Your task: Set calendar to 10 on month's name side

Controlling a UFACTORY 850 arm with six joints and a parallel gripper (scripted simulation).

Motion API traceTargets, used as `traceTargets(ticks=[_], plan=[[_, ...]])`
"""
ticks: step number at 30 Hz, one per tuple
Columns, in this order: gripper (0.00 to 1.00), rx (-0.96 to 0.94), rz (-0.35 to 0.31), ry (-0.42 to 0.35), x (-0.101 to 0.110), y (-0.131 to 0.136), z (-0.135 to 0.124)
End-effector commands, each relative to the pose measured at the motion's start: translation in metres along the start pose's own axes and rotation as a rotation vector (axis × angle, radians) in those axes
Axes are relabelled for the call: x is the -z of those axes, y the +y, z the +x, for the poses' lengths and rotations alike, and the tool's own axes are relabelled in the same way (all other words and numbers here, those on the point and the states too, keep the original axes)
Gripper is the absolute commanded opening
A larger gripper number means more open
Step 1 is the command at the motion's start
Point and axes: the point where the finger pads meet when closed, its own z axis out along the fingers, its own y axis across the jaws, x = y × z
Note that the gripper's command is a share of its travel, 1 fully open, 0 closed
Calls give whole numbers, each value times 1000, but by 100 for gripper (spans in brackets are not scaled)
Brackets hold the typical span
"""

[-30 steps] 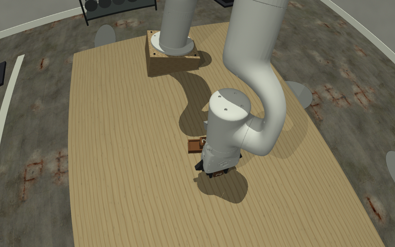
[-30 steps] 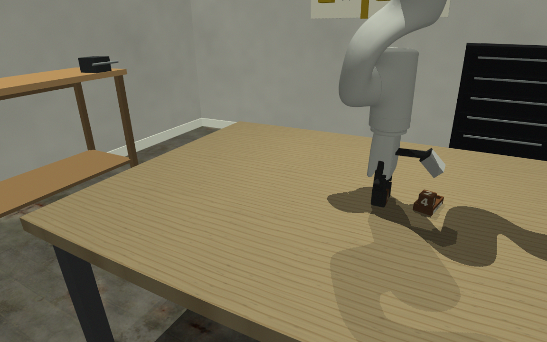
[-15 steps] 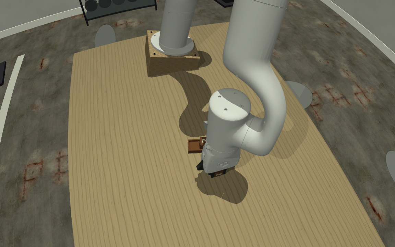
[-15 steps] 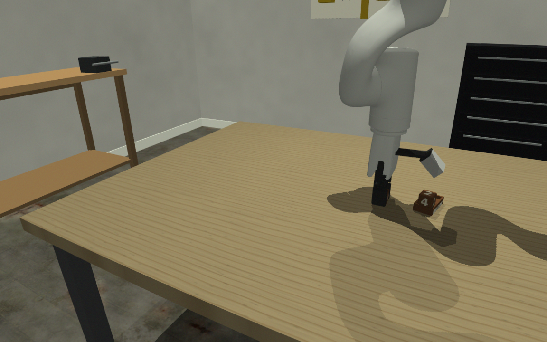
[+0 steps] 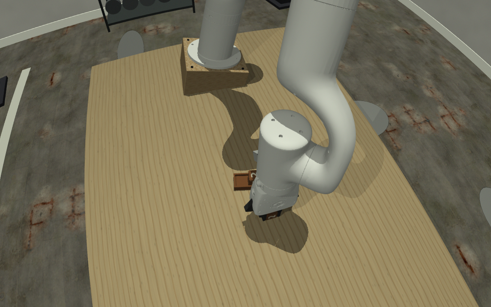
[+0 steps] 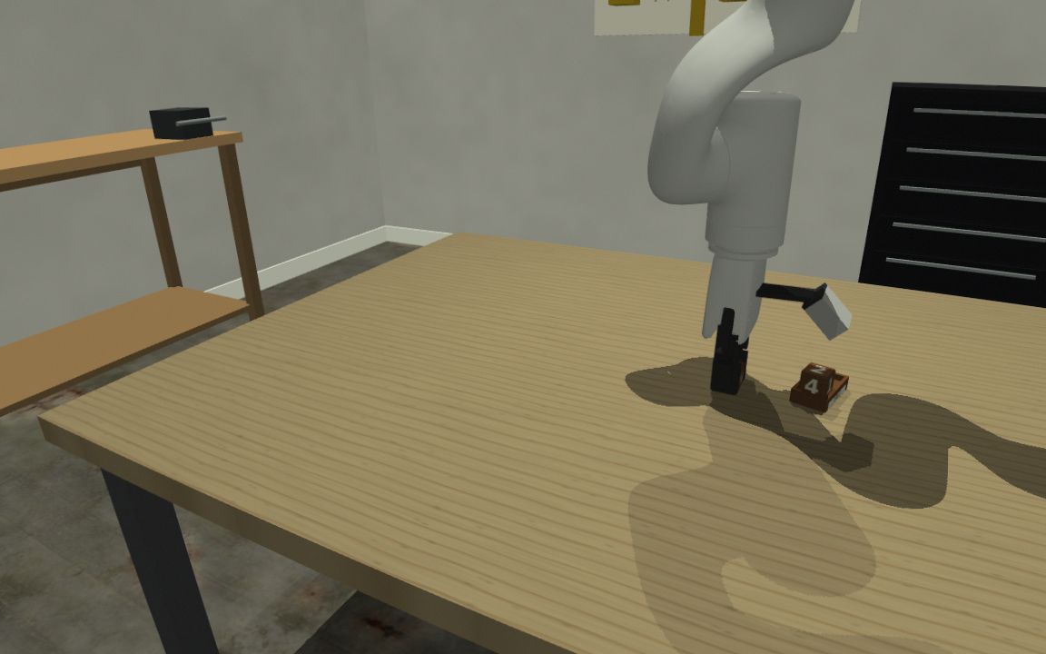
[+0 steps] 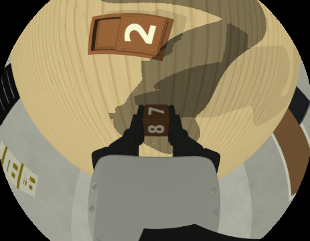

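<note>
My gripper [image 5: 271, 216] [image 6: 727, 381] [image 7: 156, 113] is shut on a brown cube [image 5: 272, 215] [image 7: 156, 121], with a finger against each side. In the wrist view this cube shows a 7 and an 8, both turned sideways. In the top view a light mark on it is only partly visible. The small brown tray [image 5: 241, 180] [image 6: 806, 401] [image 7: 107, 34] is on the table, apart from the gripper. The other brown cube [image 5: 252, 175] [image 6: 811, 387] [image 7: 136, 33] sits in one half of it, 2 on top and 4 on one side; the other half is empty. The month's name is not readable.
The wooden table [image 5: 155, 229] [image 6: 429, 406] carries the arm's base block [image 5: 215, 80] at the back. The arm hides part of the tray in the top view. A black drawer cabinet [image 6: 973, 211] and a wooden shelf [image 6: 88, 154] stand beyond the table.
</note>
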Motion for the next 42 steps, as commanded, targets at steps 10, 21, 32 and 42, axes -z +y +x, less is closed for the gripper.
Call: traceTargets(ticks=[10, 21, 32, 42], plan=[[27, 0, 0, -2, 1, 0, -1], [27, 0, 0, -2, 32, 0, -1], [27, 0, 0, -2, 94, 0, -1], [27, 0, 0, -2, 101, 0, -1]])
